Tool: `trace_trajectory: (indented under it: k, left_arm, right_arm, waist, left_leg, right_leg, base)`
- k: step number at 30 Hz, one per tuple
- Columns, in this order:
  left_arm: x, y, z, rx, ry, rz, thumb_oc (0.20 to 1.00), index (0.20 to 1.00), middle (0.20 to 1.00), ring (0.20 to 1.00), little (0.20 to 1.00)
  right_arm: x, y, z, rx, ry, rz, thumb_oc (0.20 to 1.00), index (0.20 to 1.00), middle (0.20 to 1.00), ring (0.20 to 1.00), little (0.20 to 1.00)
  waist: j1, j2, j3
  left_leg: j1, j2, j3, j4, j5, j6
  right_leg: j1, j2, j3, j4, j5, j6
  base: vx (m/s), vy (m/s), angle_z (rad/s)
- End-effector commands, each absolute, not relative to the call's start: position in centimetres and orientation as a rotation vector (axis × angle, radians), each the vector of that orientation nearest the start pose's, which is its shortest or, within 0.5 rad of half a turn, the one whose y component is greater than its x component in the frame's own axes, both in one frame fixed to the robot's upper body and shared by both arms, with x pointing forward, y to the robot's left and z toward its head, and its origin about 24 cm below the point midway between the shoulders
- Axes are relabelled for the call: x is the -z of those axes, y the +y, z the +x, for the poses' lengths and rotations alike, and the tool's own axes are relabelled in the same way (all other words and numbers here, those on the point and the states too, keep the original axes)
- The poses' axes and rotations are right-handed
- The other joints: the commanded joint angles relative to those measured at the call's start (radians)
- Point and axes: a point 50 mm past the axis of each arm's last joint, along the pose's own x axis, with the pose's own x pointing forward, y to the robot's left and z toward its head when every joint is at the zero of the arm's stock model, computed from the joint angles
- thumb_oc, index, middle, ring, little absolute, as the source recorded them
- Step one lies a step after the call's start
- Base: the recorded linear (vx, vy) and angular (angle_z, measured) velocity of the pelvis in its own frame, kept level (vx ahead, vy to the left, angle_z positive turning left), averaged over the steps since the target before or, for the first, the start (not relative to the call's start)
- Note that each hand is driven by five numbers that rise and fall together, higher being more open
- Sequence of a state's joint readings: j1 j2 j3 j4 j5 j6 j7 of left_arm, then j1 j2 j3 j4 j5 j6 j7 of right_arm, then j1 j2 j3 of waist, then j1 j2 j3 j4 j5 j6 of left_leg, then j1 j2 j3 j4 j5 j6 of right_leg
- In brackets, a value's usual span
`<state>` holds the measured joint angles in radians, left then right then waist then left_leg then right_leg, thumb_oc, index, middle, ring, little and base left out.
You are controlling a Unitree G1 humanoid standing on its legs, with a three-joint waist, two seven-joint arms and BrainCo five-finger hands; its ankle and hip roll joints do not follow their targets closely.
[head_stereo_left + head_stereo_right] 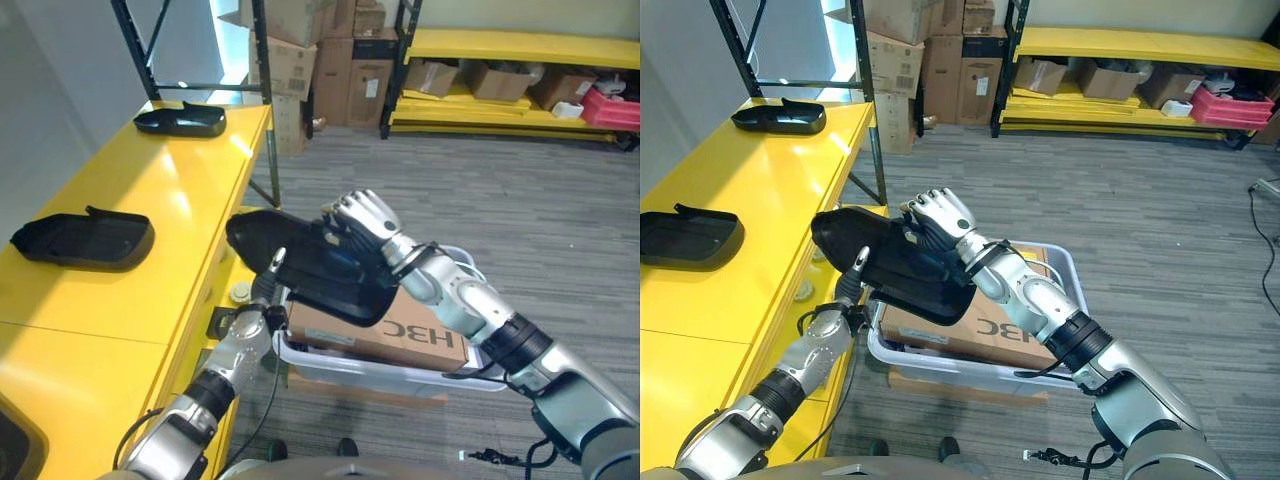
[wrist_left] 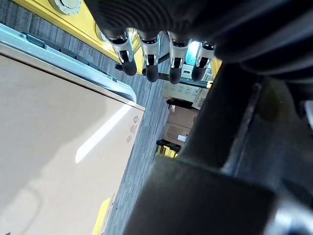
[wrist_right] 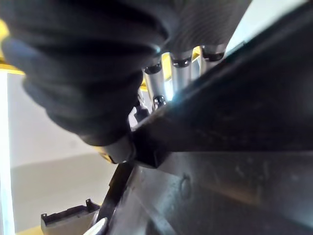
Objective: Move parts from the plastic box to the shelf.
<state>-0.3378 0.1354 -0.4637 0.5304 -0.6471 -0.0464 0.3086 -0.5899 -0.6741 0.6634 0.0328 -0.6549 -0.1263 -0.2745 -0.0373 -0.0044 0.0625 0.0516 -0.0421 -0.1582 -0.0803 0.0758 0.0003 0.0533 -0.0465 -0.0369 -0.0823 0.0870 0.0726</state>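
- Three black parts already lie on the yellow shelf (image 1: 150,190) at my left — one near (image 1: 82,240), two farther along (image 1: 181,121), well apart; the farther two are shallow, dark, matte shells with a raised rim and a small tab standing up at one edge.
- Between my hands I carry a fourth black part (image 1: 300,262), the same dark moulded plastic, long and rounded at its left end, glossy along the lower lip; it hangs just beside the shelf's edge and above the plastic box (image 1: 385,372).
- My left hand (image 1: 273,268) comes up from below at the part's underside; in the left wrist view its fingers (image 2: 149,58) stand fairly straight in a row beside the dark part (image 2: 234,147), not wrapped round it, though where they meet it is hard to make out.
- My right hand (image 1: 938,220) sits on the part's far right edge with its fingers (image 3: 181,73) curled over the rim, gripping it; the fingertips are hidden behind the plastic.
- Inside the pale, translucent box lies a brown cardboard carton (image 1: 385,335), largely covered by the part and my right arm; the box's right end is cut off by that arm too.
- Beyond, cardboard boxes (image 1: 300,50) are stacked by a far yellow rack (image 1: 520,45).
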Motion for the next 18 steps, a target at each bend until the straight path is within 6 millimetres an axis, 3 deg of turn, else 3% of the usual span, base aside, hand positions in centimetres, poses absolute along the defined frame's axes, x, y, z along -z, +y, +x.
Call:
trace_trajectory:
  k: [1,8,11,17,18]
  left_arm:
    - [-3.8,5.6,31.5,0.137,0.173,-0.379,0.2,0.2,0.2,0.2,0.2]
    - [-6.6,5.1,31.2,0.198,0.065,-0.604,0.2,0.2,0.2,0.2,0.2]
    - [-8.8,4.7,31.0,0.254,-0.018,-0.77,0.2,0.2,0.2,0.2,0.2]
    - [-10.6,5.4,30.8,0.258,-0.121,-0.816,0.2,0.2,0.2,0.2,0.2]
    - [-10.6,5.8,30.7,0.251,-0.136,-0.788,0.2,0.2,0.2,0.2,0.2]
  right_arm:
    - [-17.9,-6.6,28.2,-0.374,-1.031,-1.065,0.2,0.2,0.2,0.2,0.2]
    - [-17.2,-6.9,28.0,-0.358,-0.995,-1.024,0.2,0.2,0.2,0.2,0.2]
    - [-16.4,-7.1,27.7,-0.357,-0.954,-0.964,0.2,0.2,0.2,0.2,0.2]
    - [-14.7,-7.1,26.8,-0.386,-0.875,-0.871,0.2,0.2,0.2,0.2,0.2]
    - [-14.5,-7.4,26.6,-0.375,-0.851,-0.828,0.868,0.868,0.868,0.868,0.868]
  waist:
    - [0.012,-0.036,-0.055]
    - [0.012,-0.045,-0.054]
    - [0.01,-0.05,-0.052]
    - [0.01,-0.051,-0.053]
    - [0.008,-0.05,-0.052]
  left_leg:
    - [-0.026,0.065,0.028,0.02,-0.073,-0.038]
    - [-0.026,0.067,0.026,0.019,-0.072,-0.04]
    - [-0.024,0.067,0.029,0.017,-0.074,-0.039]
    - [-0.022,0.065,0.028,0.018,-0.077,-0.036]
    - [-0.022,0.064,0.028,0.018,-0.078,-0.036]
  right_leg:
    - [0.02,-0.052,0.011,0.017,-0.109,0.052]
    - [0.022,-0.051,0.012,0.016,-0.112,0.052]
    - [0.022,-0.051,0.017,0.016,-0.113,0.051]
    - [0.023,-0.049,0.019,0.019,-0.117,0.05]
    - [0.022,-0.049,0.02,0.02,-0.118,0.05]
  base:
    - [0.01,-0.011,-0.04]
    - [0.0,-0.002,-0.01]
    - [0.0,0.0,0.0]
    - [0.0,-0.006,-0.05]
    - [0.0,0.0,0.0]
